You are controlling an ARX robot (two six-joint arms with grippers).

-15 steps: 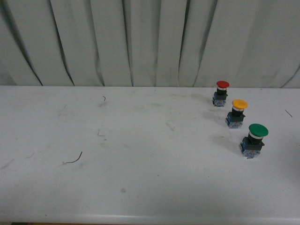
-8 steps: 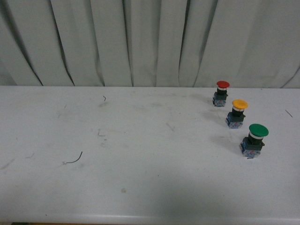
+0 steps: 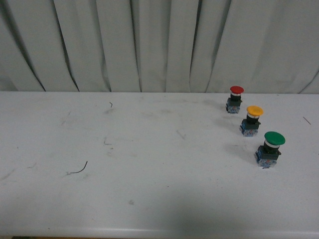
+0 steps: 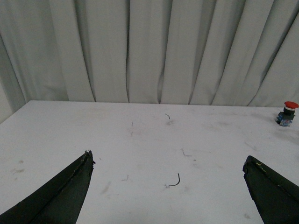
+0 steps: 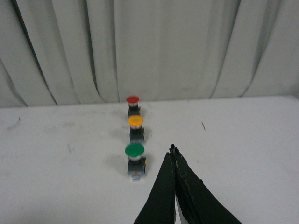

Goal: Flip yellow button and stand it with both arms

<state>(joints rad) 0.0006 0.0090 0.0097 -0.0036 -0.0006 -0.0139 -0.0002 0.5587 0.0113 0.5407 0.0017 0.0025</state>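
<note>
The yellow button stands upright on the white table at the right, cap up, between a red-capped and a green-capped one; the right wrist view shows the yellow button too. Neither arm shows in the front view. My right gripper is shut with nothing in it, its tip well short of the green-capped button and the yellow one. My left gripper is open wide over bare table, far from the yellow button, which is out of that view.
The red-capped button stands behind the yellow one and the green-capped button in front of it, all in a slanted row. A bent black wire scrap lies at the left. A grey curtain hangs behind the table.
</note>
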